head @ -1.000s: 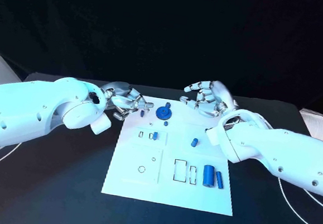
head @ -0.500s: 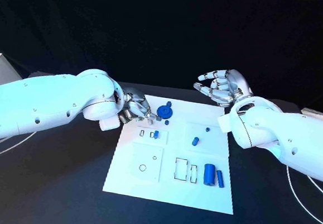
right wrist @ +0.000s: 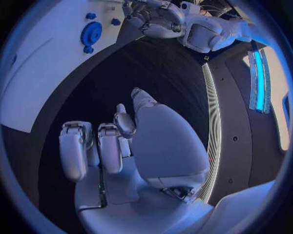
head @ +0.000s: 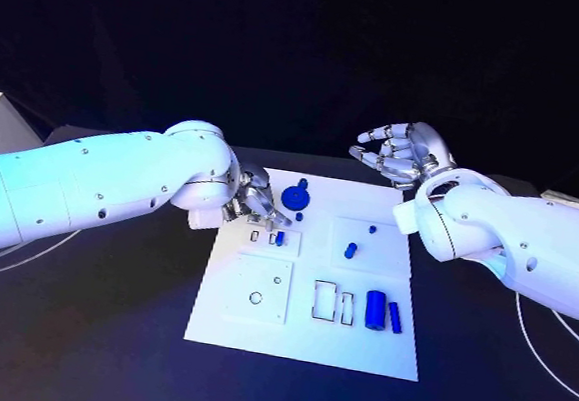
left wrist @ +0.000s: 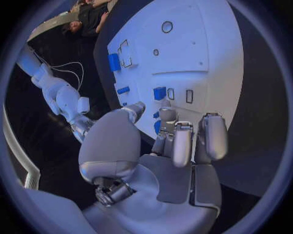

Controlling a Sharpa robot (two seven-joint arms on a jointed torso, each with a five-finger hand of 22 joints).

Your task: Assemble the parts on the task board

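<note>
Your left hand (head: 258, 204) – empty, fingers loosely apart – has moved over the task board (head: 302, 339) far-left edge; right hand (head: 401, 154), open, stays off its far-right corner.

Task board (head: 302, 339) set mid-table, parts spread across it.
A round part (head: 295, 198) is found at the board's far edge, two cylinders (head: 383, 313) near its right edge; the left hand (head: 253, 202) is poised over its far-left corner, the right hand (head: 401, 153) raised beyond its far-right corner.
</note>
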